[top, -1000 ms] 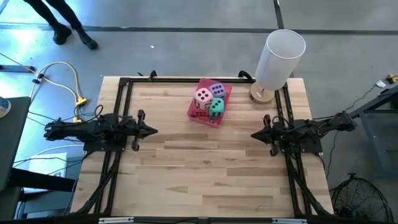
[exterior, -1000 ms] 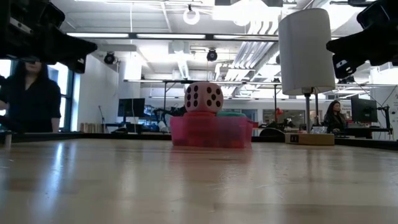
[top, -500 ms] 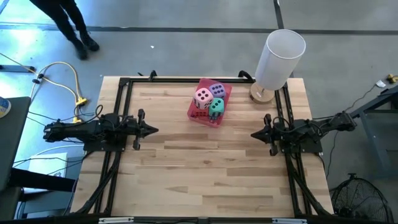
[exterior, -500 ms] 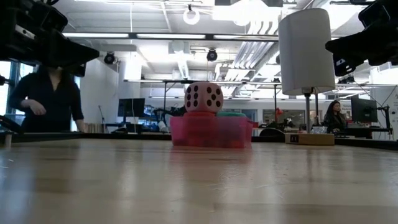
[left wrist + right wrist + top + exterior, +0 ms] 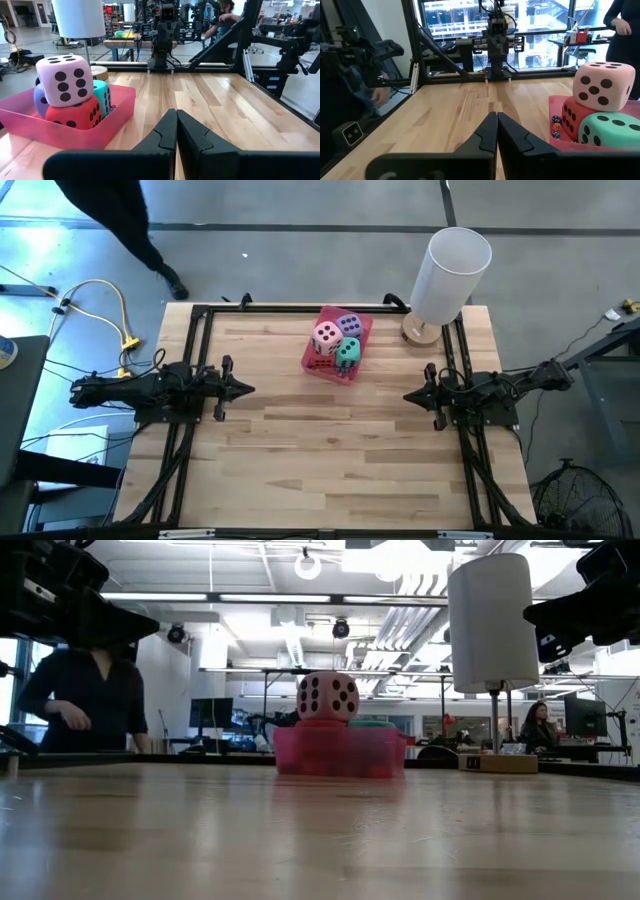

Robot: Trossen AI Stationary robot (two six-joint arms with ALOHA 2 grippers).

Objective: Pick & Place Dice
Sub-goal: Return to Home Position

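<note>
Four large dice sit together in the pink tray [image 5: 120, 122]. The tray lies ahead of both grippers, between their tips but off toward the table's [image 5: 330, 465] far edge, well apart from either.

The pink die [image 5: 326, 335] is on top, resting on the red die [image 5: 75, 114]. The purple die [image 5: 349, 325] and the teal die [image 5: 347, 352] are packed in beside them. A few tiny dice [image 5: 555, 129] lie on the tray floor next to the red die.

The left gripper [image 5: 248, 390] hangs over the left side of the table and points across at the right gripper [image 5: 408, 396], which mirrors it over the right side. Each has its fingers pressed together with nothing between them, as both wrist views show.

A white cylinder [image 5: 450, 265] on a round base stands at the far right corner, beyond the right gripper and to its side. A person [image 5: 125, 220] in dark clothes is on the floor past the far left corner, behind the left gripper.
</note>
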